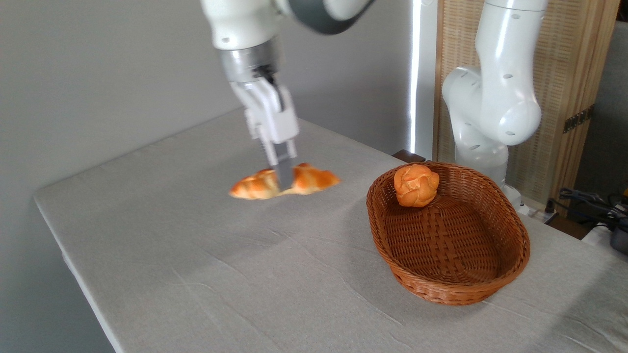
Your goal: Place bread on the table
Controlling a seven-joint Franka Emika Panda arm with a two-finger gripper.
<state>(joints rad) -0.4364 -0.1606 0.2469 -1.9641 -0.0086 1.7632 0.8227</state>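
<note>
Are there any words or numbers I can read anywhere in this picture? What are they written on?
No, there are none to read.
The arm is plain white, with no readable label.
The end effector holding the bread shows no writing.
The basket, the bun and the table carry no words or numbers.
The cables at the right edge are too small and blurred to tell.

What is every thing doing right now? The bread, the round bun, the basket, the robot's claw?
bread: clamped in the gripper, out of the basket, over the table; touching the cloth or not, cannot tell.
gripper: shut on the bread.
round bun: sitting in the basket's far end.
basket: upright on the table.
</note>
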